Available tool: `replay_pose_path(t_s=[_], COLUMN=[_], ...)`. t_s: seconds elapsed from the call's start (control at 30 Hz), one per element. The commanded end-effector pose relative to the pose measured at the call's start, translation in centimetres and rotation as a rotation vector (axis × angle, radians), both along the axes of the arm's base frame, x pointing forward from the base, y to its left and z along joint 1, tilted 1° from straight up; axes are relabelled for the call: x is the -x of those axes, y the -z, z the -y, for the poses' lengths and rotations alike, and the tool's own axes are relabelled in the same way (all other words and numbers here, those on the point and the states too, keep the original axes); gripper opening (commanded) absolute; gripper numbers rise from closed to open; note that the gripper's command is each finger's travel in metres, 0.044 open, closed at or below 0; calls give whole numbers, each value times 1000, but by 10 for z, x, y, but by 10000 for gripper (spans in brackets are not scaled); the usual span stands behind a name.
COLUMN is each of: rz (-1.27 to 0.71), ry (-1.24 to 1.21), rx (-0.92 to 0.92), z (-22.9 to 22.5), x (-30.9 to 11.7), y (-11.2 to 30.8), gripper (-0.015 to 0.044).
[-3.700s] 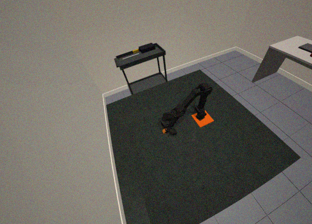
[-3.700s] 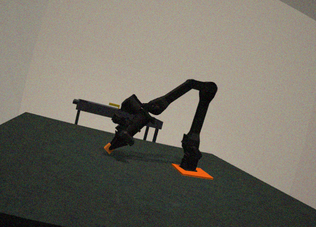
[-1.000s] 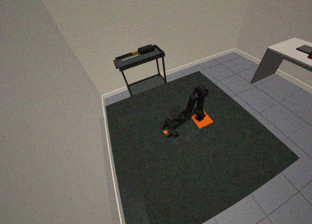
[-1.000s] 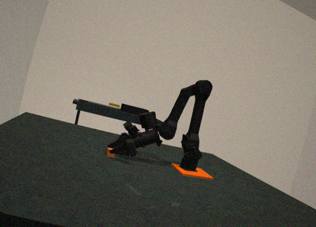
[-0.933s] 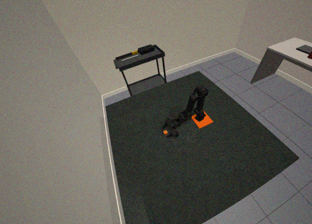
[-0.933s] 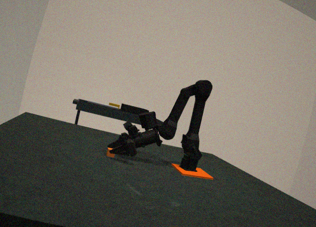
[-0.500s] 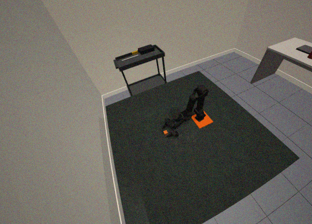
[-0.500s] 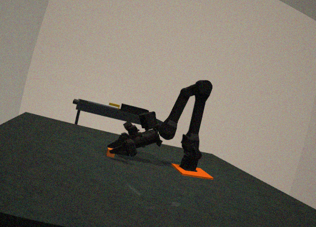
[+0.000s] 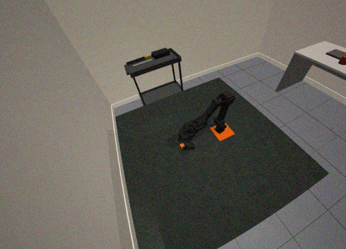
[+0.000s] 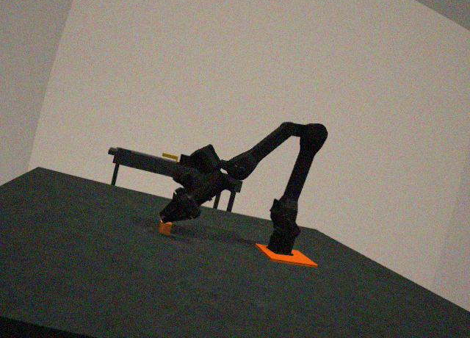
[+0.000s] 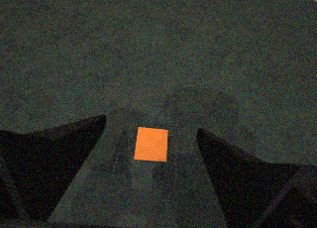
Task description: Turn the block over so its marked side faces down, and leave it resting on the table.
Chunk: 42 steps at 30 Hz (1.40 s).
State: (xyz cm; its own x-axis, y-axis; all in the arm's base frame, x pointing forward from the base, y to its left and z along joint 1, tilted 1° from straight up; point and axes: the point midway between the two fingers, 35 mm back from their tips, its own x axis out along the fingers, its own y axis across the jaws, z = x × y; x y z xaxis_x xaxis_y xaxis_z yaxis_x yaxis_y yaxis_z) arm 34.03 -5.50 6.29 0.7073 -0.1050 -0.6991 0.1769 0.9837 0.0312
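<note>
A small orange block (image 9: pixel 182 145) (image 10: pixel 164 227) (image 11: pixel 152 144) rests on the dark table top (image 9: pixel 212 190) (image 10: pixel 159 285). The wrist view shows one plain orange face of it. No mark can be made out on the faces in view, so I cannot tell where the marked side is. My gripper (image 11: pixel 153 126) is open and low over the table, pointing obliquely down at the block. In the wrist view the block appears between the two spread fingers, with a gap on each side. In the exterior view a dark finger hides part of the block's upper edge.
The arm stands on an orange base plate (image 9: pixel 226 135) (image 10: pixel 303 261). A dark cart (image 9: pixel 156 66) (image 10: pixel 142 164) with a yellow item (image 9: pixel 147 57) (image 10: pixel 170 156) is behind the table. A white desk (image 9: pixel 315 52) stands off to the right in the top view.
</note>
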Motion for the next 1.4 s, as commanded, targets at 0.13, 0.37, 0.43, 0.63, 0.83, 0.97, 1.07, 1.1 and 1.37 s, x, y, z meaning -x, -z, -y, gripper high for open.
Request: replay_pose_path(t_s=[0.13, 0.37, 0.43, 0.63, 0.83, 0.97, 1.07, 1.1, 1.37], rz=[-246, -251, -296, -499, -703, -754, -754, -754, -754], ry=[-29, -29, -30, -34, -37, -38, -38, -38, -38], rx=[-18, -19, -26, -61, -95, -104, -104, -104, -104], z=[-4, -4, -3, 0, 2, 3, 3, 3, 3], x=[31, 30, 26, 9, -3, -6, -6, -7, -7], y=[-50, -50, -52, -62, -68, -69, -62, -52, -24], gripper=[440, 440, 440, 440, 440, 440, 440, 440, 440])
